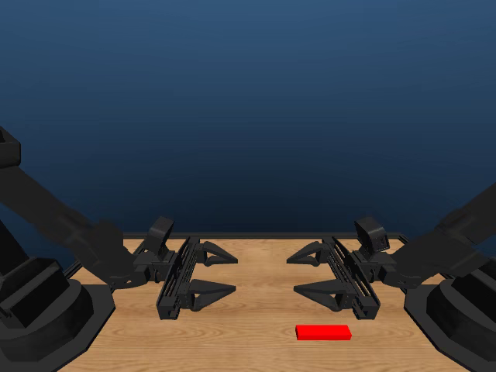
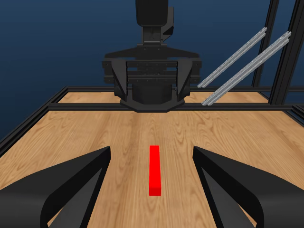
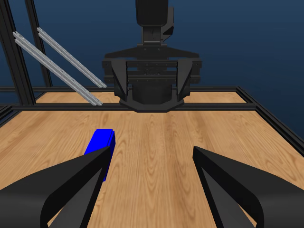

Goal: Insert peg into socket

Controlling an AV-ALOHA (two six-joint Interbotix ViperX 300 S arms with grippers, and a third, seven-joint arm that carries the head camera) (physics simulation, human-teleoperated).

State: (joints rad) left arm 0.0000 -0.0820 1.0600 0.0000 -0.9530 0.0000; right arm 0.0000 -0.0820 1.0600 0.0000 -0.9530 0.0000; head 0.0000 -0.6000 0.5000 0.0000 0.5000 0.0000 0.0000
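Both claws [image 1: 221, 273] [image 1: 306, 273] spread wide, empty; could easily knock peg [image 1: 323, 332] askew on worktop (socket [image 3: 100, 145] hidden overhead).

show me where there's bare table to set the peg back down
Bare wood lies between the left gripper and right gripper, and beside the red peg toward the left arm's base. In the right wrist view the blue socket takes one side; the table past it is open.

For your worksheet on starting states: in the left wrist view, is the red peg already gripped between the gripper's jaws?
No. The peg lies flat on the table, untouched between the open jaws.
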